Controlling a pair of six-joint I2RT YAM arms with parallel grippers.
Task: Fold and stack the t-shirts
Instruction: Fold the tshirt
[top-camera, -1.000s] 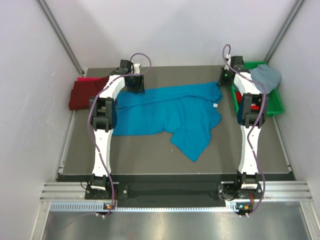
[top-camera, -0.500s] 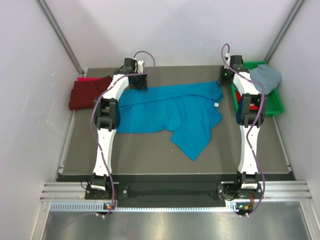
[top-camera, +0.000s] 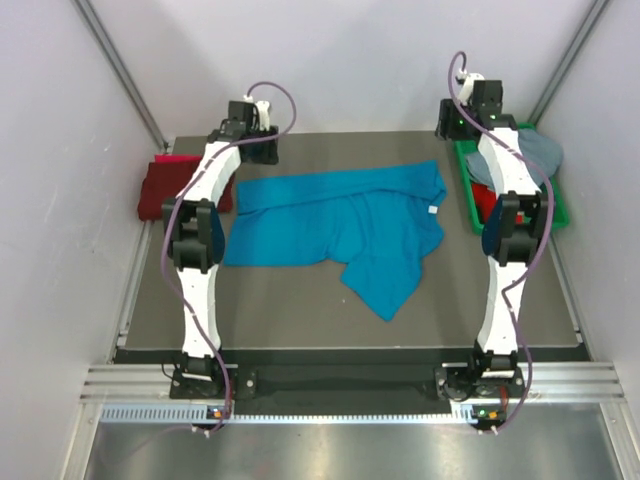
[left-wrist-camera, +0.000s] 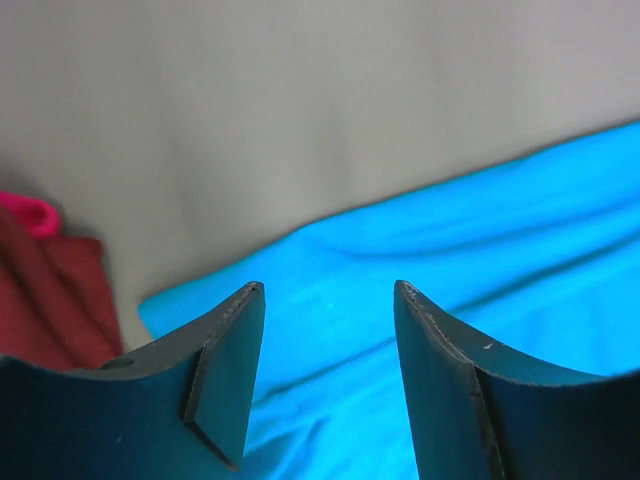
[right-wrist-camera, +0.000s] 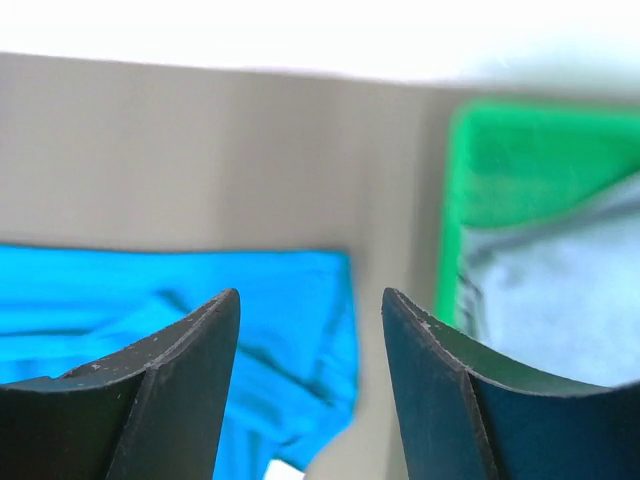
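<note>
A bright turquoise t-shirt (top-camera: 340, 225) lies spread and rumpled across the middle of the table, one flap hanging toward the near side. My left gripper (top-camera: 260, 148) hovers open over the shirt's far left corner, and in the left wrist view the gripper (left-wrist-camera: 328, 290) holds nothing, with turquoise cloth (left-wrist-camera: 480, 260) below. My right gripper (top-camera: 462, 125) hangs open above the far right corner; in the right wrist view the gripper (right-wrist-camera: 310, 295) is empty over the shirt's edge (right-wrist-camera: 150, 290). A maroon t-shirt (top-camera: 160, 190) sits at the far left. A grey-blue t-shirt (top-camera: 535, 152) lies in the bin.
A green plastic bin (top-camera: 470, 205) stands at the table's far right, partly under my right arm. A pink-red cloth (top-camera: 172, 158) peeks out behind the maroon shirt. White walls close in the table on the left, right and far sides.
The right gripper has opened and let go of the turquoise shirt's far right corner. Both grippers have lifted and drawn back toward the far edge; the shirt's top edge now lies flat.
</note>
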